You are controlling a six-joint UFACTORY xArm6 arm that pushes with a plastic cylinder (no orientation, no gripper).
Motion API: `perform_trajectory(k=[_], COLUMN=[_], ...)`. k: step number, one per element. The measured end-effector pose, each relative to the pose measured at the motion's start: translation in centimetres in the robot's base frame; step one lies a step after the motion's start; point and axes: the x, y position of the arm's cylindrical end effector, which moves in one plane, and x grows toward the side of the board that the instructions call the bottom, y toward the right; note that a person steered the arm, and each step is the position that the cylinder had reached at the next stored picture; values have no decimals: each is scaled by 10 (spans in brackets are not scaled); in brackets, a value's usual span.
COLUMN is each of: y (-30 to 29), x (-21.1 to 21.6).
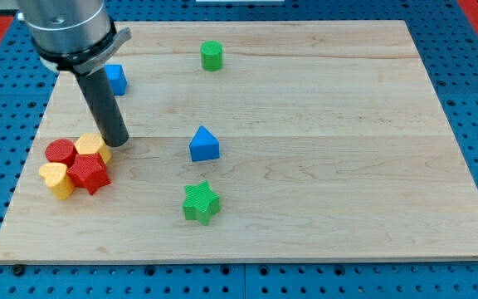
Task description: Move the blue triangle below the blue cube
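Observation:
The blue triangle (204, 144) sits near the board's middle, a little left of centre. The blue cube (116, 79) is at the upper left, partly hidden behind the rod. My tip (116, 143) rests on the board below the blue cube and well to the left of the blue triangle, touching or nearly touching the yellow block (92, 146) of the cluster at the left.
A cluster at the left holds a red cylinder (60, 152), a red star-like block (90, 174) and a yellow heart (56, 178). A green star (201, 203) lies below the blue triangle. A green cylinder (212, 56) stands near the top. The wooden board (347, 166) ends at blue pegboard.

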Motion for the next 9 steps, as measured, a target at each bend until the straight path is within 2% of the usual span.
perform_trajectory(k=[1, 2, 4, 5, 6, 7, 8, 9], y=[36, 60, 186, 214, 204, 121, 87, 95], x=[-4, 26, 33, 33, 9, -14, -32, -53])
